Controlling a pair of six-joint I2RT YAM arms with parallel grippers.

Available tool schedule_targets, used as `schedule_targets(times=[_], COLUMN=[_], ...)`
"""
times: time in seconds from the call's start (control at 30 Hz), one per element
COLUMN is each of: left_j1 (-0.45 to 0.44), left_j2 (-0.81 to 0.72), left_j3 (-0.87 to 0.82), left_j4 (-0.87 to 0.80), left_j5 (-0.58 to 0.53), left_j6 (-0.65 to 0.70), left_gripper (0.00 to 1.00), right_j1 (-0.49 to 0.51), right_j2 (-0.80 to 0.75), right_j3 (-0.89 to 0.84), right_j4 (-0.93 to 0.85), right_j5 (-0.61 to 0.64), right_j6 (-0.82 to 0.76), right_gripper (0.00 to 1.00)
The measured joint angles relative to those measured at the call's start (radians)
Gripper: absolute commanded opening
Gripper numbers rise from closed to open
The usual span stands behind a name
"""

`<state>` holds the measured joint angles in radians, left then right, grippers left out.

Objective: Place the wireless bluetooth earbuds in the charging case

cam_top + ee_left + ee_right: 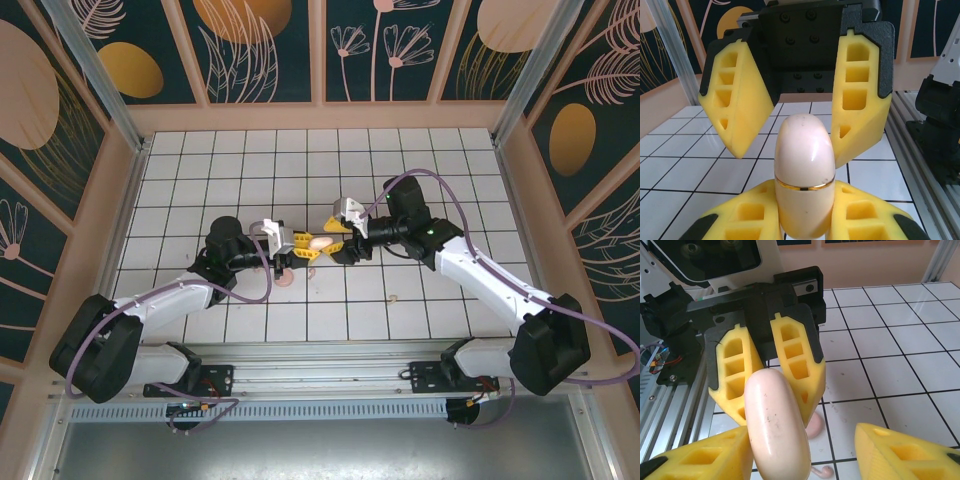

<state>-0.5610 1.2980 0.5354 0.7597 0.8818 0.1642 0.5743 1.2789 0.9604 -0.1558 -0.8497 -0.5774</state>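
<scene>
Grip looks solid on the left: the left gripper (802, 189) is clamped tight on the glossy pale pink egg-shaped charging case (804, 150), held above the middle of the white gridded table (890, 365). The right gripper (802, 430) hangs about half open around its lid, not squeezing. It's a slick shell, so an off-centre pinch could twist it loose onto the tiny pink hooked earbud (821, 471) below. No readable branding.

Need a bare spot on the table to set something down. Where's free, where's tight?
Bare: far rows of the table, back wall to the arms, both far corners included. Tight: centre, where the left gripper clamps the charging case and the right gripper stands open around it. Earbuds lie on the near tiles between the arms.
</scene>
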Motion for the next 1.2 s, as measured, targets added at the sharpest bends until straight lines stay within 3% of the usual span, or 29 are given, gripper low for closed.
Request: schedule_targets(times=[1.2], left_j1=[-0.001], left_j2=[-0.019], left_j3=[0.0], left_j4=[-0.039], left_j5=[0.018], left_j6=[0.018], left_gripper=[0.18], right_j1=[-0.051], right_j2=[-0.021], right_j3=[0.0], right_j4=[0.1], right_j5=[0.029], right_j6=[0.079], right_gripper=[0.55])
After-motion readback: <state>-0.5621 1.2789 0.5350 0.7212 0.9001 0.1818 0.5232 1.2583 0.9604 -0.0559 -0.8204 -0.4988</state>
